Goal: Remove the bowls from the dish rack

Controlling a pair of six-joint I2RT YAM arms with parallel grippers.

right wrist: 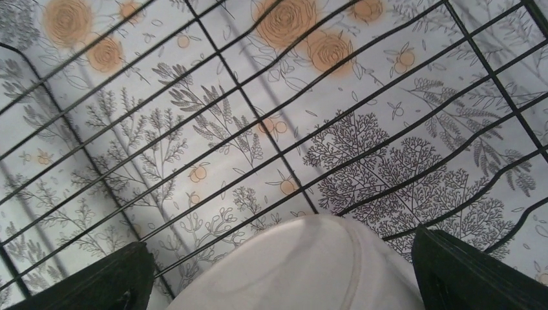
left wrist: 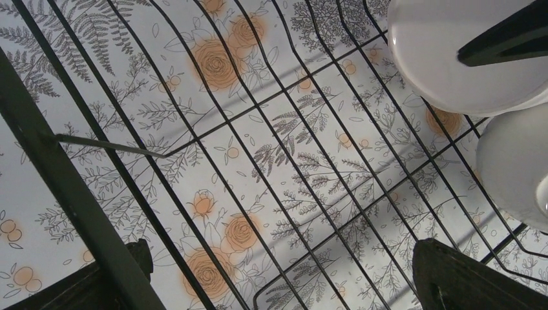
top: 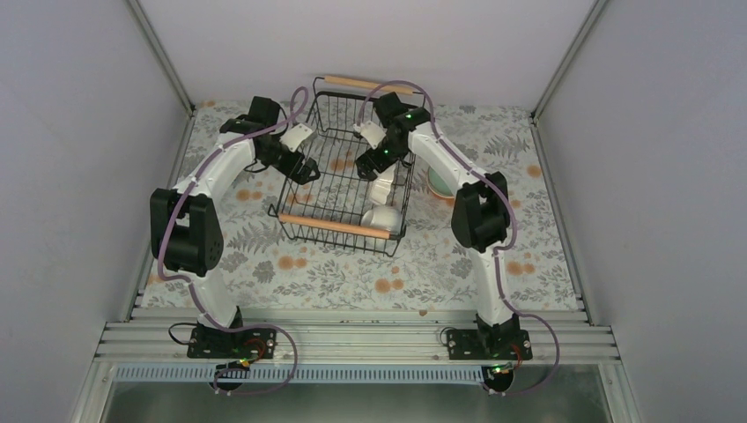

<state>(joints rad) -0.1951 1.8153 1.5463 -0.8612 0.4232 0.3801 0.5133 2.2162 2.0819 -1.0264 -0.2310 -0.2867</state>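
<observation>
The black wire dish rack (top: 339, 181) with wooden bar handles stands mid-table. Two white bowls lie inside it at the near right: one (top: 385, 187) beside the right wall, one (top: 380, 217) by the near handle. Both show in the left wrist view (left wrist: 452, 64) (left wrist: 517, 168). A mint-green bowl (top: 438, 183) sits on the table right of the rack, partly hidden by my right arm. My right gripper (top: 370, 163) (right wrist: 284, 284) is open inside the rack, its fingers on either side of a white bowl (right wrist: 310, 271). My left gripper (top: 304, 167) (left wrist: 291, 284) is open and empty at the rack's left rim.
The floral tablecloth (top: 335, 264) covers the table. The rack's rim bar (left wrist: 64, 194) crosses close in front of my left gripper's left finger (left wrist: 139, 258). A finger of the right gripper (left wrist: 504, 39) shows over the upper white bowl. Grey walls close in the sides and back.
</observation>
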